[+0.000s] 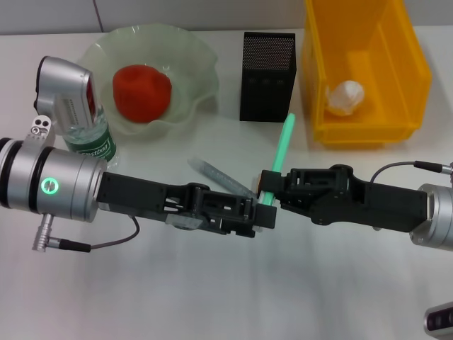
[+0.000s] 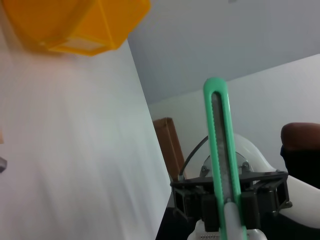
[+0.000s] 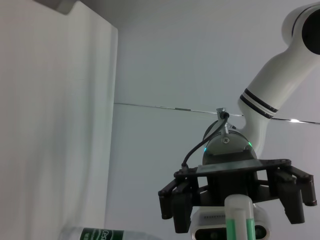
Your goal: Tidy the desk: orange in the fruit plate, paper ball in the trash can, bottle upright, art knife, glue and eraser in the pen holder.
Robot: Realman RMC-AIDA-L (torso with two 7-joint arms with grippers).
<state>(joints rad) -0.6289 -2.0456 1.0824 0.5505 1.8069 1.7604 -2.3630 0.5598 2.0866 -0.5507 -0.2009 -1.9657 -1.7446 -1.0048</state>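
Note:
The green art knife [image 1: 284, 145] stands tilted above the table, with my right gripper [image 1: 271, 190] shut on its lower end. My left gripper [image 1: 259, 214] faces it tip to tip, its fingers [image 3: 175, 202] spread open around the knife's white end [image 3: 239, 220]. The orange [image 1: 141, 92] lies in the pale green fruit plate [image 1: 202, 60]. A paper ball [image 1: 347, 95] sits in the yellow trash can [image 1: 414, 78]. The bottle [image 1: 92, 142] with a green label stands beside the plate, partly hidden by my left wrist. A translucent glue tube [image 1: 212, 172] lies behind my left gripper. The eraser is mostly hidden behind my right gripper's tip.
The black mesh pen holder [image 1: 267, 76] stands between the plate and the yellow bin, just beyond the knife's tip. A grey device [image 1: 439, 320] shows at the near right corner.

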